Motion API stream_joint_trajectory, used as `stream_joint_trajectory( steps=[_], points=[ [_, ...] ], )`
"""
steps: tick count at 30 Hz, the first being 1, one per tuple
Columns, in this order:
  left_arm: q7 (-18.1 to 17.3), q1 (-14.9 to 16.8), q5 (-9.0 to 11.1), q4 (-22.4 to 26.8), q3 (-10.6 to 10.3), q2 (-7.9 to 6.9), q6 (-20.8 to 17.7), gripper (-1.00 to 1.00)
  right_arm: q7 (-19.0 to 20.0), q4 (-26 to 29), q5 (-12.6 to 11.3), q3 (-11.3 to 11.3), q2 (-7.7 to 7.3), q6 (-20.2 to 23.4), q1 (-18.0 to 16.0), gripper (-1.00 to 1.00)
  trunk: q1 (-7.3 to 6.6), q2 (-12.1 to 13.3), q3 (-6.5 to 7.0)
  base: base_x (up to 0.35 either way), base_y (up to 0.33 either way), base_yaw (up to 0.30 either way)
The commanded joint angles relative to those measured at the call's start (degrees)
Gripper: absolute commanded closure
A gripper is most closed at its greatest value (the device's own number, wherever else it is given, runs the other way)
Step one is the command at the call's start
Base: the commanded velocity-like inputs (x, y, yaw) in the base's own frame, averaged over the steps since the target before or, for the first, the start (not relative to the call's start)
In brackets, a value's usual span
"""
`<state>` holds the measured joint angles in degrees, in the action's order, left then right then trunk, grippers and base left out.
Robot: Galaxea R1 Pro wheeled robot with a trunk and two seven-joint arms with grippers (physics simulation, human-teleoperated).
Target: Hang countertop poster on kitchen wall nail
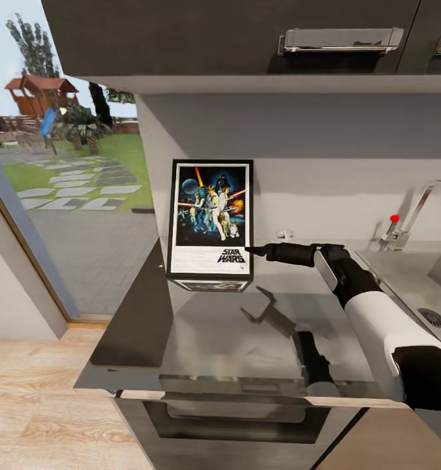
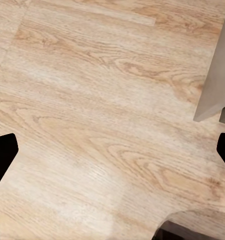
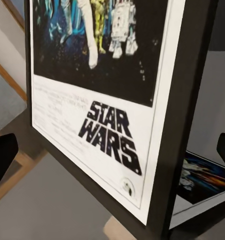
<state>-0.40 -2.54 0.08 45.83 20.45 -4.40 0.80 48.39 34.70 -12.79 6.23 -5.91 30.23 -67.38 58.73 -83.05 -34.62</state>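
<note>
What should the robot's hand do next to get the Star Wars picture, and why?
Probably ease the right gripper a little further toward the poster, then close. In the head view its fingertips are right at the poster's lower right edge. In the right wrist view the frame edge stands between the open fingers, not yet gripped.

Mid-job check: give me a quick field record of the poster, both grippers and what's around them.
poster: upright at the back of the kitchen countertop, mirrored in its glossy surface
right gripper: open, fingertips at the poster's lower right edge, frame between the fingers in the right wrist view
left gripper: open, pointing at wood plank floor
tap: right of the poster, by the sink
wall nail: cannot spot one
</note>
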Motion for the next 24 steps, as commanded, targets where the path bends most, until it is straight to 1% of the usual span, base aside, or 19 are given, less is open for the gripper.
stream_joint_trajectory(
  steps=[1,24],
  points=[
    [-0.04,-0.01,0.01,0.05,0.03,0.01,0.08,-1.00,-0.13,0.02,-0.57,0.26,-0.07,0.44,-0.03,-1.00,0.00,-0.03,-0.09,0.000,0.000,0.000],
    [-0.04,-0.01,-0.05,0.05,0.07,0.01,0.08,-1.00,-0.14,-0.07,-0.57,0.27,-0.14,0.44,-0.03,-1.00,0.00,-0.03,-1.97,0.000,0.000,0.000]
  ],
)
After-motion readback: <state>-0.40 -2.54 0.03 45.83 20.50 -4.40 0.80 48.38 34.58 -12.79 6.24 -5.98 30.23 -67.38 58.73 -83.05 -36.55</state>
